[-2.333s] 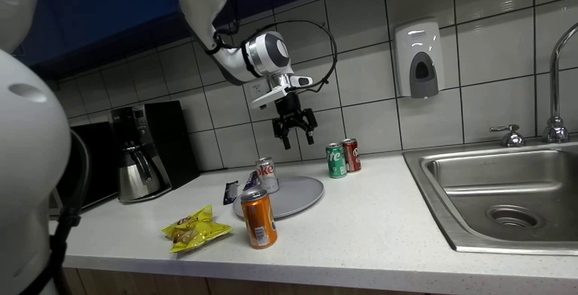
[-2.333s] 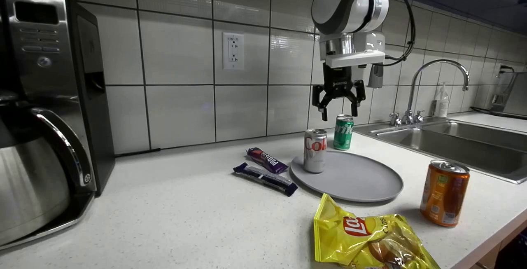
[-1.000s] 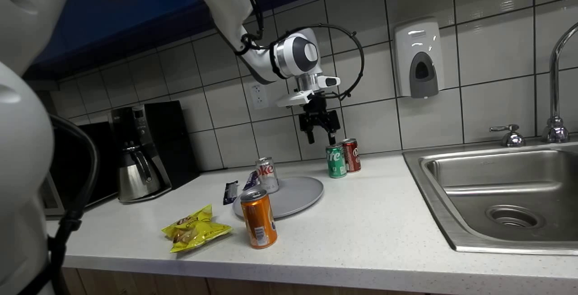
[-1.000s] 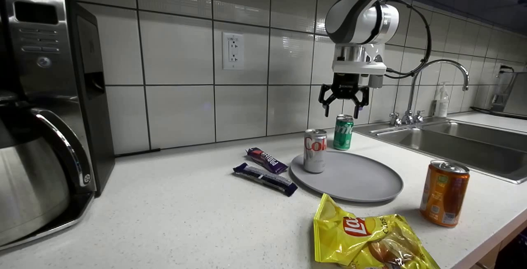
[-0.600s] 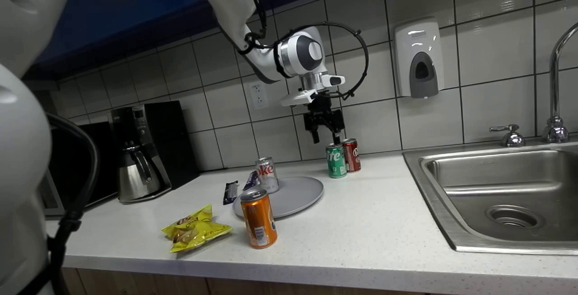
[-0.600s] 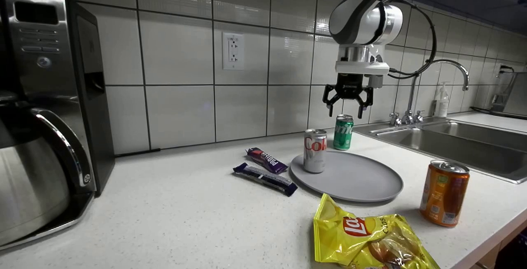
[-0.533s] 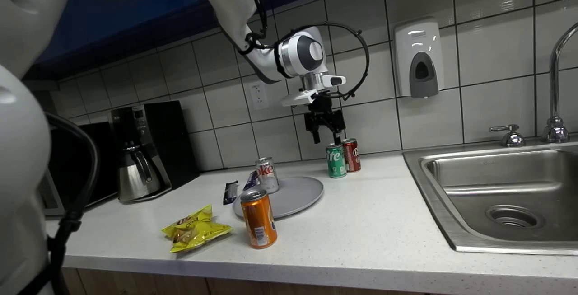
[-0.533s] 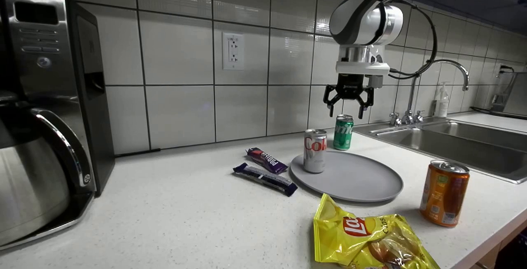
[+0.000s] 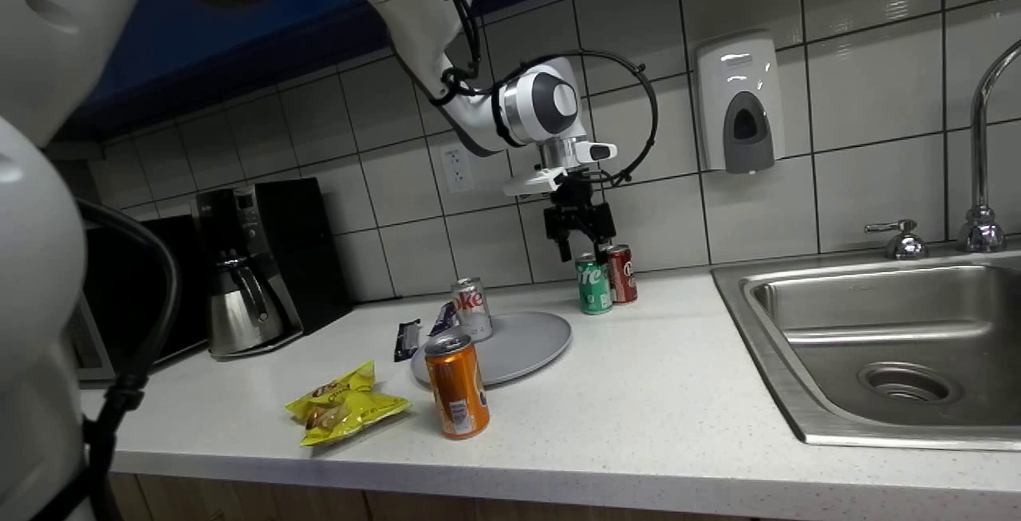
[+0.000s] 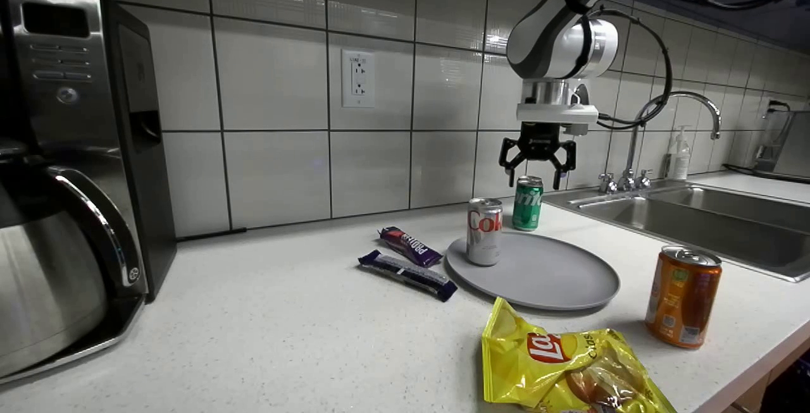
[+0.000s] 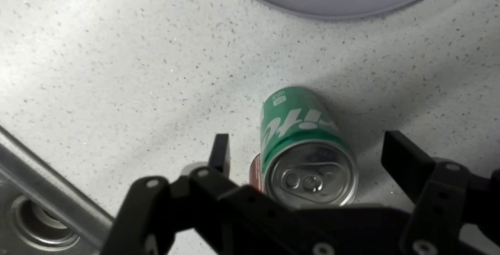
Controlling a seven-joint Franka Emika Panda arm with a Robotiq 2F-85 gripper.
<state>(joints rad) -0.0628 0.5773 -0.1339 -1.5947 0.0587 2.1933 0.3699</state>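
Chip bag (image 10: pixel 563 362): one, yellow, lying on the tabletop (image 10: pixel 266 337).
Coffee maker (image 10: pixel 69 62): one, with one metal pot (image 10: pixel 50 280) sitting in it.
Orange can (image 10: pixel 683 296): one of four cans, standing near the chip bag.
Snack bars (image 10: pixel 408 276): two, lying just beside the plate (image 10: pixel 550 280).
Plate: one, gray, with one silver can (image 10: pixel 485 236) standing on it near the rim.
End effector (image 10: pixel 535 180): one, with jaws spread wide, hanging just above the green can (image 10: pixel 528 207), on both sides of it in the wrist view.
Green can: one, standing on the tabletop past the plate.
Red can (image 9: pixel 623 278): one, standing right behind the green can; cannot tell if touching.
Sink (image 10: pixel 702 226): one, with a round drain (image 9: pixel 909 381) in it.
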